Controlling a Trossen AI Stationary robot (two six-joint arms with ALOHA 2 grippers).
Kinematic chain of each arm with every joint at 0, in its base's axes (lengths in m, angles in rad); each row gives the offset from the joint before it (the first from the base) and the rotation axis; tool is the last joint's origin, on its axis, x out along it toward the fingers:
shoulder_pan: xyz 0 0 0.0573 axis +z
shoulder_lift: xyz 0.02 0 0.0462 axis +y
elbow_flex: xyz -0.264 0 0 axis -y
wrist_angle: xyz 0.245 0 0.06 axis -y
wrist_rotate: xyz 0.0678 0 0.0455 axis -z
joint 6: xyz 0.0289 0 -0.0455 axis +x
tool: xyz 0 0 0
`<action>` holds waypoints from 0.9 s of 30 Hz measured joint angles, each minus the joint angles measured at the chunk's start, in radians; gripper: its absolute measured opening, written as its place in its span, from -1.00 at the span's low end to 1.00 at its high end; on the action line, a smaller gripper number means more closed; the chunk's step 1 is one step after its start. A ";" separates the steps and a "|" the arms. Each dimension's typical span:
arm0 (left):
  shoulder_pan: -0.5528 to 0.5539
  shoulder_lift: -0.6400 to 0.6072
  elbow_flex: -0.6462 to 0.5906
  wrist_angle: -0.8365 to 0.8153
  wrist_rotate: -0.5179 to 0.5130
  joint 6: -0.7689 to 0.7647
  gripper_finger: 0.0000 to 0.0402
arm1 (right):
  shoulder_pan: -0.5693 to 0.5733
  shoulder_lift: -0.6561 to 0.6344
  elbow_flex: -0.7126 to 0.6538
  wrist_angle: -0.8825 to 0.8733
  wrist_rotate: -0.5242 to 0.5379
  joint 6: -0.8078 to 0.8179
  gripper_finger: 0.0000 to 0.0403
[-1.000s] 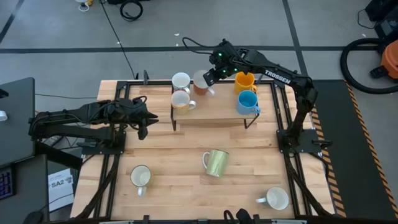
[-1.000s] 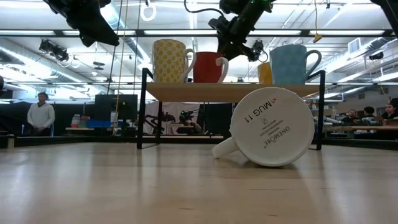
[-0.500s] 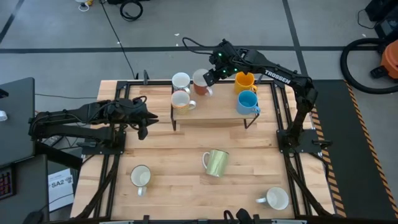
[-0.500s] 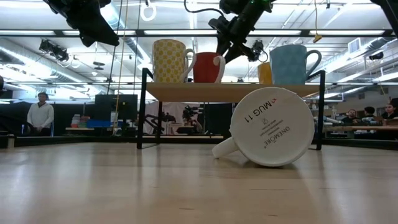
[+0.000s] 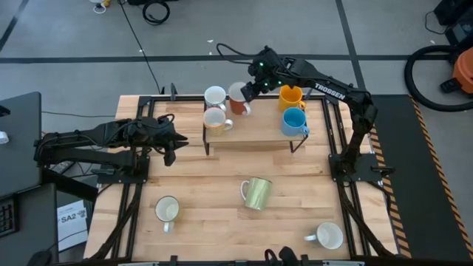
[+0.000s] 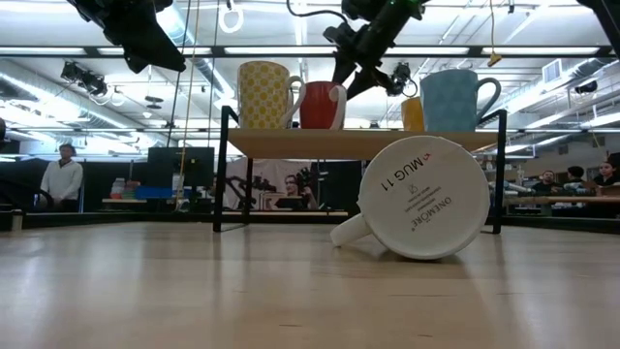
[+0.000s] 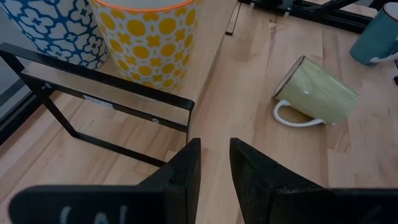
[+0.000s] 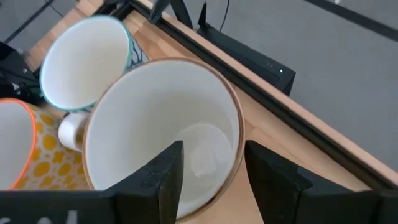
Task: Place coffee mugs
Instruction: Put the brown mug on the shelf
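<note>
Red-brown mug (image 5: 239, 99) upright on shelf (image 5: 255, 131); right gripper (image 5: 247, 89) over its rim, fingers spread, one inside. Left gripper (image 5: 169, 140) beside shelf, fingers narrowly parted, empty.

Blue-flower mug (image 7: 43, 28) & yellow-dot mug (image 7: 149, 34) cut off at frame edge

Over the last second the right gripper (image 6: 360, 60), which had been closed on the rim of the reddish-brown mug (image 6: 320, 105) on the raised shelf (image 6: 368, 142), has spread its fingers (image 8: 166, 177) apart. In the low view the fingers now stand clear on either side of the mug's rim. The mug itself has settled upright on the shelf, no longer gripped.
</note>
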State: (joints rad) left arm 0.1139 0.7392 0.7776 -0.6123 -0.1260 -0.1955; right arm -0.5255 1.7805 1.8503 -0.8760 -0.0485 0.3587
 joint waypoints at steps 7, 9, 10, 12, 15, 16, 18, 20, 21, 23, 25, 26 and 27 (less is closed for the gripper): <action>0.000 0.000 0.000 0.000 0.000 0.000 -0.54 | 0.000 0.001 -0.001 0.070 -0.001 -0.002 -0.13; 0.000 0.000 0.000 0.000 0.000 0.000 -0.54 | 0.000 0.001 -0.001 0.078 -0.002 -0.002 -0.13; 0.000 0.000 0.000 0.000 0.000 0.000 -0.54 | 0.000 0.001 -0.001 0.077 -0.002 -0.003 -0.13; 0.000 0.000 0.000 0.000 0.000 0.000 -0.54 | 0.000 0.001 -0.001 0.078 -0.003 -0.003 -0.12; 0.000 0.000 0.000 0.000 0.000 0.000 -0.54 | 0.000 0.001 -0.001 0.078 -0.004 -0.003 -0.13; 0.000 0.000 0.000 0.000 0.000 0.000 -0.54 | 0.000 0.001 -0.001 0.079 -0.004 -0.003 -0.13; 0.000 0.000 0.000 0.000 0.000 0.000 -0.54 | 0.000 0.001 -0.001 0.080 -0.004 -0.003 -0.13; 0.000 0.000 0.000 0.000 0.000 0.000 -0.54 | 0.000 0.001 -0.001 0.081 -0.005 -0.004 -0.13; 0.000 0.000 0.000 0.000 0.000 0.000 -0.54 | 0.000 0.001 -0.001 0.081 -0.005 -0.014 -0.13; 0.000 0.000 0.000 0.000 0.000 -0.001 -0.54 | 0.000 -0.004 -0.001 0.081 -0.005 -0.044 -0.12; 0.000 0.000 0.000 -0.001 0.000 -0.003 -0.54 | 0.000 -0.021 -0.001 0.083 -0.008 -0.063 -0.12; 0.000 0.000 0.000 -0.002 0.000 -0.003 -0.54 | 0.000 -0.032 -0.001 0.083 -0.009 -0.066 -0.13; 0.000 0.000 0.000 -0.005 0.000 -0.003 -0.54 | 0.000 -0.043 -0.001 0.083 -0.009 -0.066 -0.13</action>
State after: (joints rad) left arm 0.1139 0.7391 0.7776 -0.6172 -0.1257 -0.1982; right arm -0.5255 1.7372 1.8496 -0.7925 -0.0574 0.2924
